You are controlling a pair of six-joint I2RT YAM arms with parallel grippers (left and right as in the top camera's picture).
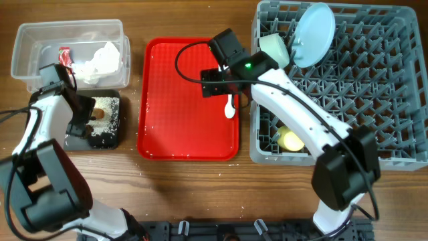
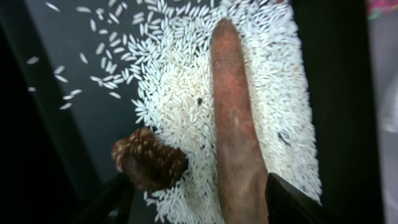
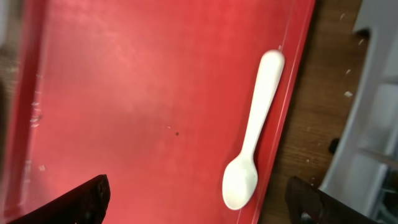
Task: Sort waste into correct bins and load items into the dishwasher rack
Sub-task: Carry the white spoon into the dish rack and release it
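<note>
I log the white spoon lying near-to-far on the red tray, bowl end near. Right hand hangs above, fingers spread.

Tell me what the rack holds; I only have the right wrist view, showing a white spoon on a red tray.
Observer: A pale blue plate stands on edge at the far side of the rack, next to a bowl.
Operator: Report anything else in there.
Observer: A yellow cup lies near the rack's near left corner.
Operator: Say where the left arm is.
Observer: Its gripper is open over the black tray, above rice, a carrot-like stick and a brown lump.
</note>
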